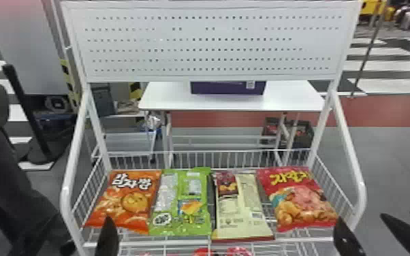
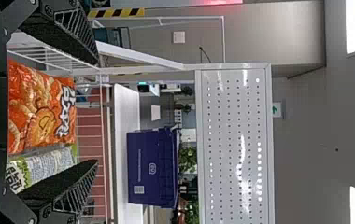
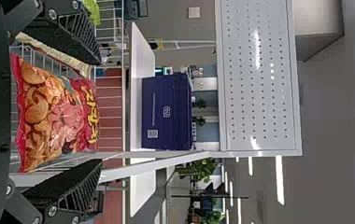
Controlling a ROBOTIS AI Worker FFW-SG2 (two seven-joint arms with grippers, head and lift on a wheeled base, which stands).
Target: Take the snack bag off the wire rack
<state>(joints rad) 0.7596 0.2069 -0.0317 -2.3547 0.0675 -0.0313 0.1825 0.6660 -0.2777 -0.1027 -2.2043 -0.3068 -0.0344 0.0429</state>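
Four snack bags lie side by side in the wire rack: an orange bag, a green bag, a cream bag and a red-pink bag. My left gripper is at the rack's front edge, by the orange bag. Around the right front corner is my right gripper, open and holding nothing. In the left wrist view my left gripper has its fingers wide apart, the orange bag beyond them. The right wrist view has my right gripper facing the red-pink bag.
A white perforated panel rises above the rack between white side posts. Behind stands a white table with a dark purple box on it. More red packets lie on a lower shelf.
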